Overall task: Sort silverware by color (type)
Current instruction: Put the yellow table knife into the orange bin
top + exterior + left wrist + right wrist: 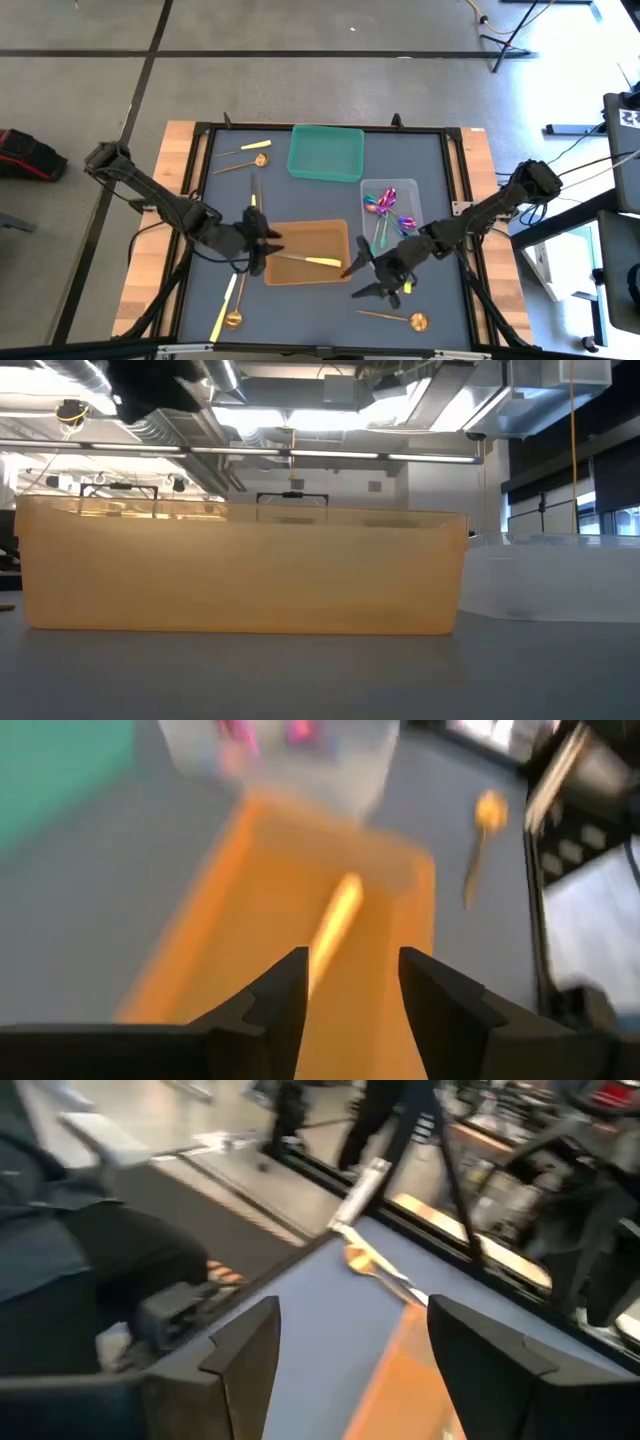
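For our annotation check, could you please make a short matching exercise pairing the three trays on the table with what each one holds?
Things:
1. orange tray
2. clear tray
3. green tray

Contents:
A. iridescent purple spoons
B. nothing visible inside
C. one yellow-handled knife

Pairs: 1-C, 2-A, 3-B

The left gripper hovers open at the orange tray's edge; the right gripper is open over the mat beside the clear tray.
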Robot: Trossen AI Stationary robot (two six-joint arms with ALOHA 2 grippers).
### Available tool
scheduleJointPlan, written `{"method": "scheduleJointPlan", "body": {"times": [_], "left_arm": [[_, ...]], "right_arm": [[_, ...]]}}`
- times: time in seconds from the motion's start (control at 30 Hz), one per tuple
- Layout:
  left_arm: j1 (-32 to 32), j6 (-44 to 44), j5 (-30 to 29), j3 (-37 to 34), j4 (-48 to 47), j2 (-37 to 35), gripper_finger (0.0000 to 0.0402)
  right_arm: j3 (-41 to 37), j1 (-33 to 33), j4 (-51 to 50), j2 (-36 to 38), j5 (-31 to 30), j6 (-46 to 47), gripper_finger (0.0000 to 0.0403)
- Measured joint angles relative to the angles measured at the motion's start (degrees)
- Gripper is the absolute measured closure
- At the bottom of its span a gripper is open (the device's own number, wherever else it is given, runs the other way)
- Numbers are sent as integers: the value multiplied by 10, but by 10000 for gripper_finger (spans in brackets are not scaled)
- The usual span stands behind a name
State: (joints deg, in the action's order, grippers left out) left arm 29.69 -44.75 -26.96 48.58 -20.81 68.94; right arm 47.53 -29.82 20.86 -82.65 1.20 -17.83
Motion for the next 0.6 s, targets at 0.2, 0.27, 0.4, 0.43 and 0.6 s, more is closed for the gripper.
{"method": "scheduleJointPlan", "body": {"times": [0.2,0.27,0.4,0.43,0.6], "left_arm": [[63,-231,109,125,-230,81,253],[91,-314,149,158,-266,114,254],[148,-473,202,195,-286,174,255],[162,-510,214,200,-287,189,255],[224,-664,282,211,-302,260,255]], "right_arm": [[0,-30,-20,-4,9,-1,164],[0,-44,-30,-4,-7,1,164],[0,-71,-47,-4,-42,26,164],[0,-77,-46,-4,-49,35,164],[0,-107,-52,-4,-91,65,164]]}}
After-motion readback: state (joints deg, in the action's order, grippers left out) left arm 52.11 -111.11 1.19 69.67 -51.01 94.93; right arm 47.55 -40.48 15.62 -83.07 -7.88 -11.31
